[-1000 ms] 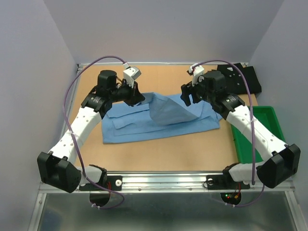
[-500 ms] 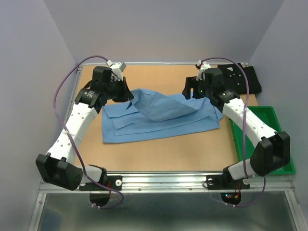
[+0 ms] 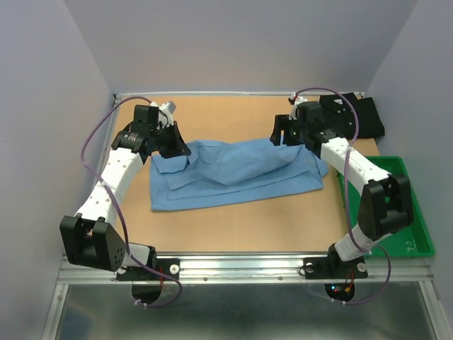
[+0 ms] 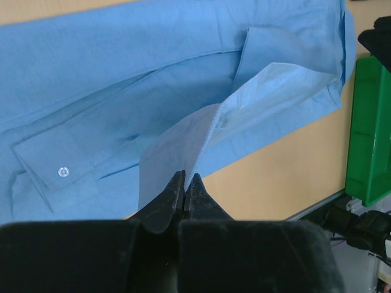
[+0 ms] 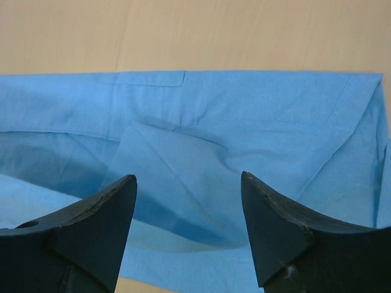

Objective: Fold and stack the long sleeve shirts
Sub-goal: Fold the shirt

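Overhead and 2 close wrist views share the blue shirt (image 3: 233, 180).

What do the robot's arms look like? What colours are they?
The left arm and right arm both have white tube-shaped links with chunky black joints and black bases. A thin purple cable loops along each arm. The left gripper and right gripper have black, wedge-shaped fingers that taper to points.
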You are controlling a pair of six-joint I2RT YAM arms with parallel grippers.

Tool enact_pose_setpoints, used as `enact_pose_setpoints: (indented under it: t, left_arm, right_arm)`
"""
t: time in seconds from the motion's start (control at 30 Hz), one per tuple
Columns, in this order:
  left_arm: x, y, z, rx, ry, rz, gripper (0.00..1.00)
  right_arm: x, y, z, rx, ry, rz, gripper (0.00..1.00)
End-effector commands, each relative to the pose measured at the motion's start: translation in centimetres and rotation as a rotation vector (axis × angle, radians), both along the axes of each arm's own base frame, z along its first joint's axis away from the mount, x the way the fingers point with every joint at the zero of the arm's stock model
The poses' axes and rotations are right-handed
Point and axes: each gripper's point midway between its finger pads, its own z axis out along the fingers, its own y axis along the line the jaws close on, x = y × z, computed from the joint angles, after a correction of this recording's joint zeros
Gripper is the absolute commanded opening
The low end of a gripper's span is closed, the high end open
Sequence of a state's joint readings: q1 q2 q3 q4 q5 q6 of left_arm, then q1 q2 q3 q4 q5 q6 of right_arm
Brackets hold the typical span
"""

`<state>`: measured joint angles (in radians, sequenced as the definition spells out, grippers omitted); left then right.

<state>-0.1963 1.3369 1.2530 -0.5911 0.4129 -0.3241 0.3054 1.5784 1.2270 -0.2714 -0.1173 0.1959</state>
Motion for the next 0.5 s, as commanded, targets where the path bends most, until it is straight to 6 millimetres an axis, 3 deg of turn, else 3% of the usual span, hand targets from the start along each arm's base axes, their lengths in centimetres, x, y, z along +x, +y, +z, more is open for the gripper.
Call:
enact_pose_setpoints:
  t: [0.0,0.2,0.27,0.37,0.47]
  left_arm:
    - [0.0,-1.0,1.6,-0.044,-0.064,-0.075,0.0]
    - [-1.2,-2.0,7.1,-0.037,-0.34,-0.268,0.0]
    - [-1.6,-2.5,9.1,-0.056,-0.419,-0.322,0.0]
    - [-2.8,-4.1,12.1,-0.14,-0.506,-0.42,0.0]
    - [-3.7,-5.0,13.7,-0.185,-0.552,-0.476,0.0]
  right_arm:
    - [1.9,0.9,0.9,0.044,-0.039,0.025,0.73]
    - [2.3,4.6,-0.2,0.118,0.004,0.234,0.57]
    - [1.5,6.1,-0.4,0.177,0.036,0.319,0.51]
    - [0.6,7.7,-2.3,0.243,0.113,0.404,0.46]
    - [-0.4,8.8,-3.6,0.29,0.17,0.461,0.45]
